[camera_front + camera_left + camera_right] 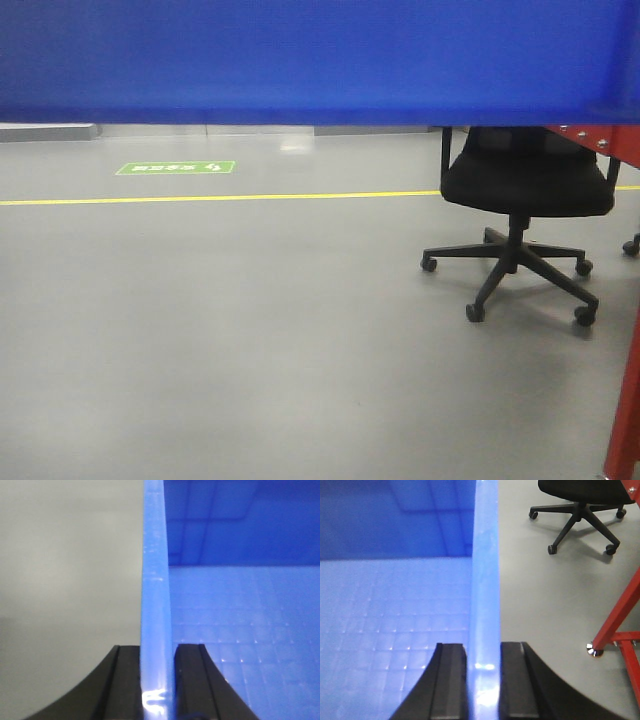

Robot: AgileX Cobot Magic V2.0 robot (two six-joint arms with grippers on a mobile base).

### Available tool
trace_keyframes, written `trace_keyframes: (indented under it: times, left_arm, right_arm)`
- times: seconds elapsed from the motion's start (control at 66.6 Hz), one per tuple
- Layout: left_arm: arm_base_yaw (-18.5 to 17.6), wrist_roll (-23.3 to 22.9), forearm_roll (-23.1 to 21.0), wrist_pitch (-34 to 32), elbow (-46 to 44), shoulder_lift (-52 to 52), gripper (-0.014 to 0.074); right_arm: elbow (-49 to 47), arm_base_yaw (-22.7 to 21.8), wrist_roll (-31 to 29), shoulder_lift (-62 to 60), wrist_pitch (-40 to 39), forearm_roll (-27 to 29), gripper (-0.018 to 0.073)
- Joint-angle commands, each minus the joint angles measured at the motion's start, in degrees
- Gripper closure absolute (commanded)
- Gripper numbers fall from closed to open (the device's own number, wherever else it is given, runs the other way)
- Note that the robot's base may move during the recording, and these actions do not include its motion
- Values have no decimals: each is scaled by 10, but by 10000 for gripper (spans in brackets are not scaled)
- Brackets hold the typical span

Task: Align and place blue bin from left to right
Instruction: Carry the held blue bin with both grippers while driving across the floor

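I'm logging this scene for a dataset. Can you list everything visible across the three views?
blue bin: one, bright blue, across the top of the front view
office chair: one, black, on the floor at right
floor line: one, yellow, running across the floor
floor sign: one, green with white print, beyond the line at left
metal frame: one, red, at the right edge, foot on the floor
floor: grey, throughout
left gripper: one, black, shut on one side wall of the bin
right gripper: one, black, shut on the opposite wall
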Motion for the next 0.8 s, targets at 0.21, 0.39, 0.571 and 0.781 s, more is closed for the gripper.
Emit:
trace_keyframes:
  times: [0.21,0.39,0.571,0.781]
  left_arm:
    - [-4,-2,25,-44,-6,-8,707]
    - [-4,-2,25,-44,-6,-8,707]
    - [-4,-2,25,-44,-6,-8,707]
    - [-4,-2,25,-44,-6,-8,707]
  right_arm:
    - [-10,3,-6,-10,-49,-17,638]
    - [-10,3,-6,-10,-49,-17,638]
    - [-10,3,-6,-10,-49,-17,638]
    - [-10,3,-6,-10,-61,-17,638]
